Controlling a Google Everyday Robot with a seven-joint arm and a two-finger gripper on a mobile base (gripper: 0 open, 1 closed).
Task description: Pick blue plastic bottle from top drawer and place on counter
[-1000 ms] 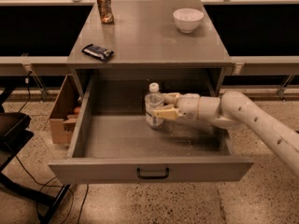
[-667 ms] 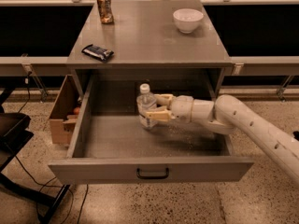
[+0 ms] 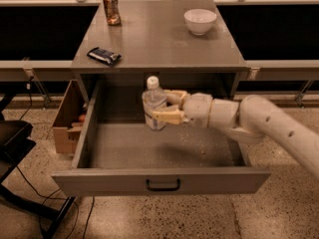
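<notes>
Camera view: drawer (image 3: 159, 180) is seen pulled out below the counter (image 3: 154, 39). The bottle (image 3: 153, 99) is gripped by the hand (image 3: 158, 106), which is closed on its labelled body from the right. One finger is laid across the front, the other is partly hidden behind. The long axis is kept upright, cap on top. The bottle is judged clear of the drawer floor, since a shadow is cast well below it.

Key relation: the counter lies above and behind the bottle, and the cap is roughly level with the counter's front edge. A lift straight up is judged risky near that edge, so height should be gained first, then a carry back over the top.

Bare counter is noted between the dark packet (image 3: 104, 56) and the bowl (image 3: 200, 21). The can (image 3: 111, 8) is set at the far left corner.
</notes>
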